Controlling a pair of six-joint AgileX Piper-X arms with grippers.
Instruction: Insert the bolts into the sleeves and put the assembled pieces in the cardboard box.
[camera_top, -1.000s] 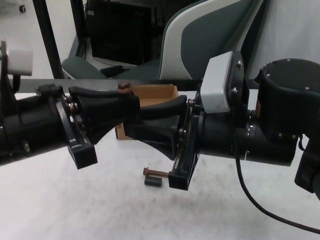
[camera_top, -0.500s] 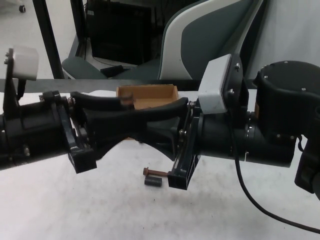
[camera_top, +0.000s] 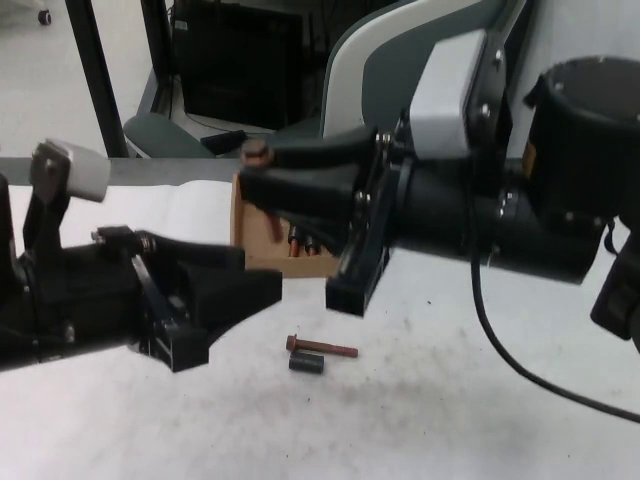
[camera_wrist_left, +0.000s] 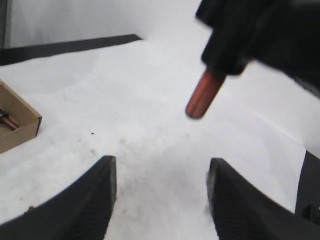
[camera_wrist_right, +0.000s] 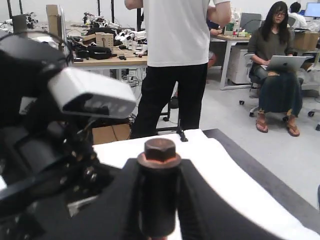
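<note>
Rust-brown bolt (camera_wrist_right: 160, 150) lifted away, clenched in right gripper (camera_top: 262, 180).
Left gripper (camera_wrist_left: 162, 200) released, lowered to 8 o'clock; box (camera_top: 256, 238) next.

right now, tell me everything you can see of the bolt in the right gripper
The bolt is copper-brown metal, a hex head and flange on top. Its shank runs through a dark sleeve, the rounded end poking out below. Head up, it is held above the bench, the right gripper clamping the sleeve.

White bench (camera_top: 450, 410), cardboard box (camera_top: 246, 250) (open top) near its far edge, loose bolt (camera_top: 322, 347), dark sleeve (camera_top: 306, 364) just beside it
</note>
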